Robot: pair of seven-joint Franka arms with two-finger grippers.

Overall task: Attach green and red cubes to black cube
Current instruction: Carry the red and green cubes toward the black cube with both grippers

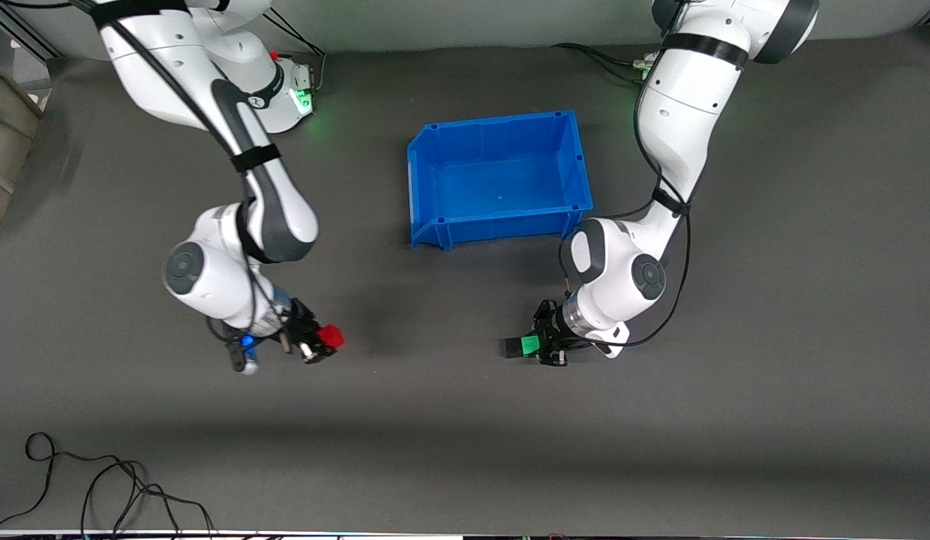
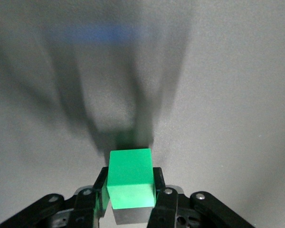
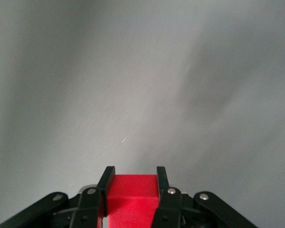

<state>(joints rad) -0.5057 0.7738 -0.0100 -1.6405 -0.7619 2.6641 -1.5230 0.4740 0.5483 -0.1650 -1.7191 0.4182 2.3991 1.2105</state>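
Left gripper (image 1: 541, 346) clenches the green cube (image 1: 530, 345), to which the black cube (image 1: 509, 347) is already joined on the outer face; the pair is held above the table (image 1: 450, 420), on the camera side of the bin (image 1: 577, 161). Right gripper (image 1: 315, 343) grasps the red cube (image 1: 331, 337), well apart toward the right arm's end. To mate cleanly, the facing sides probably need squaring and level heights before pressing. No legible writing appears.
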